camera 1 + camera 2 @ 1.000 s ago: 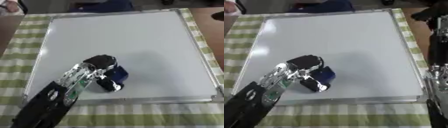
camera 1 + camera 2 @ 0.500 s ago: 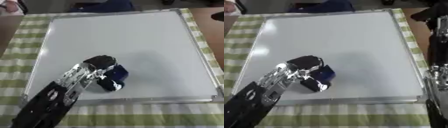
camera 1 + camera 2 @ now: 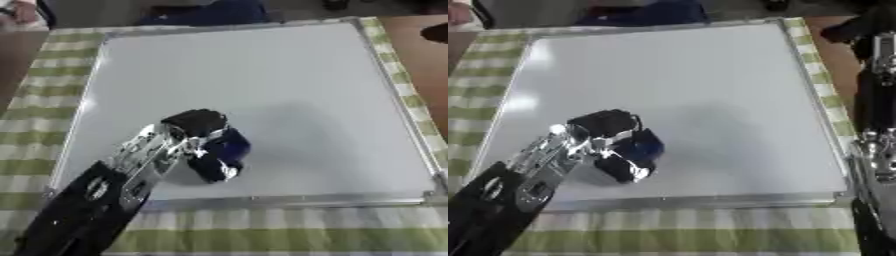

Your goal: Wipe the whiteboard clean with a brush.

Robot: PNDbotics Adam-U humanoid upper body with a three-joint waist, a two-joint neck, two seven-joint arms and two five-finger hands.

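The left hand has its fingers curled round a dark blue brush, which sits on the near left part of the whiteboard; the board lies flat on a desk covered with a green checked cloth. No marks show on the white surface from here, so to do this step well the brush face should stay flat on the board and sweep in overlapping passes toward the far and right edges without riding over the metal frame. The right arm stands along the right edge, and I cannot tell how its fingers are set.
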